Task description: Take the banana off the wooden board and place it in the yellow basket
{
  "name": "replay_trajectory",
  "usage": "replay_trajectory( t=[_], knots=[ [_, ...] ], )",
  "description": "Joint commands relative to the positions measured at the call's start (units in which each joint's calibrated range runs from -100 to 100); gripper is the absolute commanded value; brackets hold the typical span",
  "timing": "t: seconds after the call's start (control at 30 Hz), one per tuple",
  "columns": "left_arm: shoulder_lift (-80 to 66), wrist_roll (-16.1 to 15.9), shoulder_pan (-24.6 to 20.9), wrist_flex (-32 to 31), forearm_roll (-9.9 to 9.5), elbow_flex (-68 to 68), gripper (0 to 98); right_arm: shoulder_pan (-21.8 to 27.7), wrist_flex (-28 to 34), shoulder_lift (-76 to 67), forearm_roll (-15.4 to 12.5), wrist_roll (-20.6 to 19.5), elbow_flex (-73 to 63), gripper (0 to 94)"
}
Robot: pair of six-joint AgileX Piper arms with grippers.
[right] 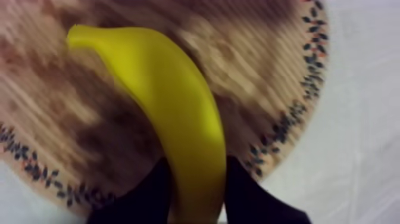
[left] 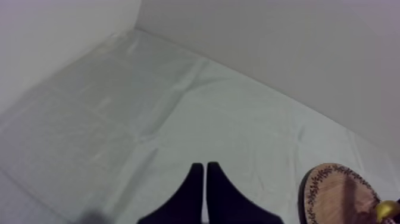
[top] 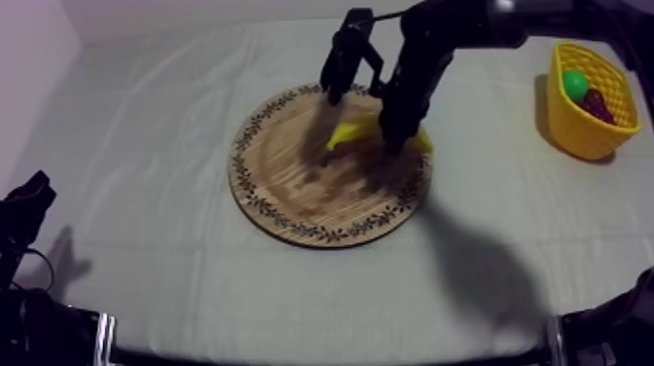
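The yellow banana (top: pixel 352 130) lies at the far right part of the round wooden board (top: pixel 292 185). My right arm comes in from the upper right, and its gripper (top: pixel 401 136) is down at the banana's right end. In the right wrist view the banana (right: pixel 172 101) runs out between the two black fingers of the right gripper (right: pixel 197 165), which press on both of its sides over the board (right: pixel 262 71). The left gripper (top: pixel 29 200) rests low at the left of the table. Seen from the left wrist, the left gripper (left: pixel 205 168) has its fingers together as a narrow wedge.
The yellow basket (top: pixel 569 122) stands at the far right of the table, holding a green fruit (top: pixel 575 84) and a dark red fruit (top: pixel 596 105). Bare cloth lies between board and basket. In the left wrist view the board's rim (left: pixel 333 193) shows at the lower right.
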Motion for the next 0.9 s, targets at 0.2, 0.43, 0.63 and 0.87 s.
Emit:
replay_trajectory(
  t=[0.2,0.43,0.63,0.87],
  knots=[
    [0.04,-0.02,-0.01,0.0,-0.02,0.0,0.1,5.52,5.97,-15.04,-3.56,0.42,1.78,17.2],
    [0.04,-0.02,-0.01,0.0,-0.02,0.0,0.1,12.15,12.55,-24.57,-5.81,-2.81,0.48,17.9],
    [0.04,-0.02,-0.01,0.0,-0.02,0.0,0.1,19.6,15.51,-27.75,-6.72,-5.66,-1.94,18.1],
    [0.04,-0.02,-0.01,0.0,-0.02,0.0,0.1,28.86,14.1,-28.05,-6.8,-7.0,-2.65,19.6]
  ],
)
